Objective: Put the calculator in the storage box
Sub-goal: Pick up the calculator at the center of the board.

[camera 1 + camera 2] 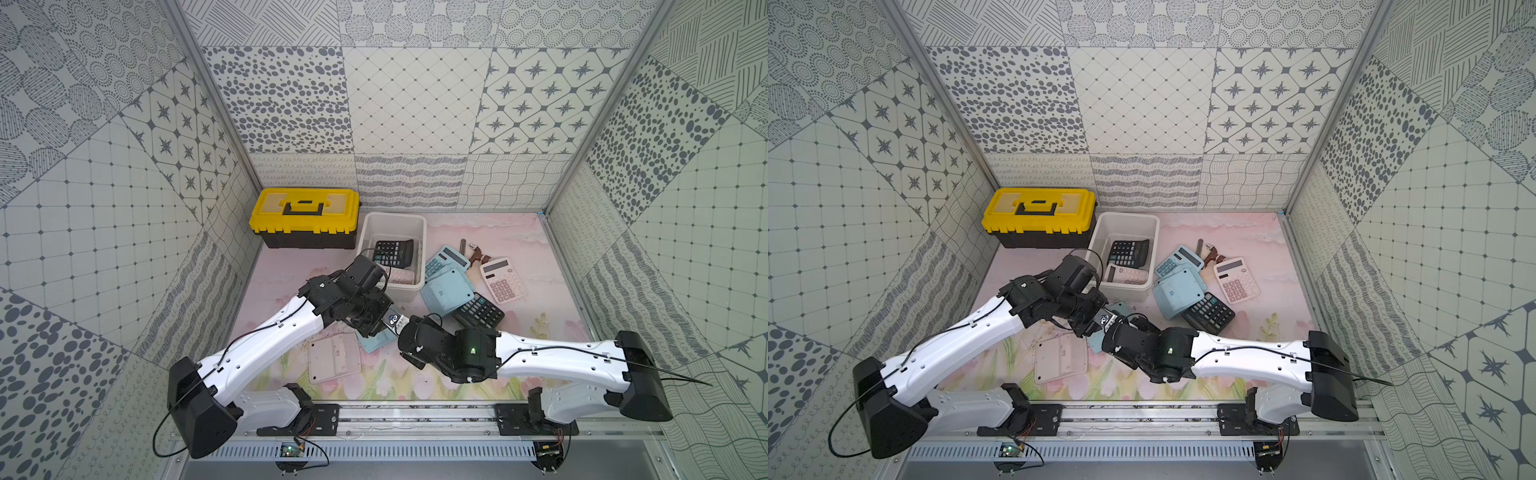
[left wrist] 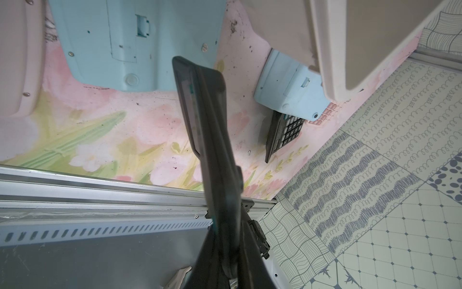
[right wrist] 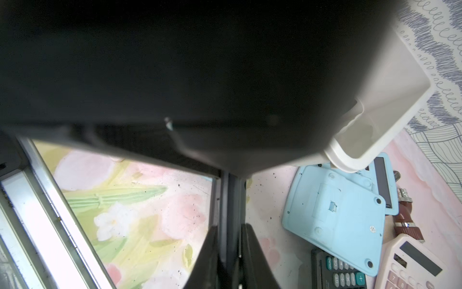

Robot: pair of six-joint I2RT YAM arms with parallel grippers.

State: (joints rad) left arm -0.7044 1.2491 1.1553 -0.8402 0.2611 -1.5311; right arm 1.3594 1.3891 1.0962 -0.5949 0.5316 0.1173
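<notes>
A black calculator (image 2: 205, 112) hangs above the table between the two arms, which meet in front of the storage box (image 1: 392, 220). My left gripper (image 2: 225, 262) is shut on one end of it. My right gripper (image 3: 231, 227) is shut on its thin dark edge (image 3: 230, 200) from the opposite side. In both top views the grippers meet tip to tip (image 1: 395, 322) (image 1: 1106, 320). The off-white storage box (image 1: 1125, 218) holds another black calculator (image 1: 394, 251) and a pink one (image 1: 401, 276).
A yellow-lidded toolbox (image 1: 305, 216) stands left of the box. To its right lie two light blue calculators (image 1: 446, 291), a black one (image 1: 478, 309), a pink one (image 1: 503, 280) and a brown tool (image 1: 478, 253). A pink calculator (image 1: 334, 357) lies face down near the front, a light blue one (image 1: 374, 343) beside it.
</notes>
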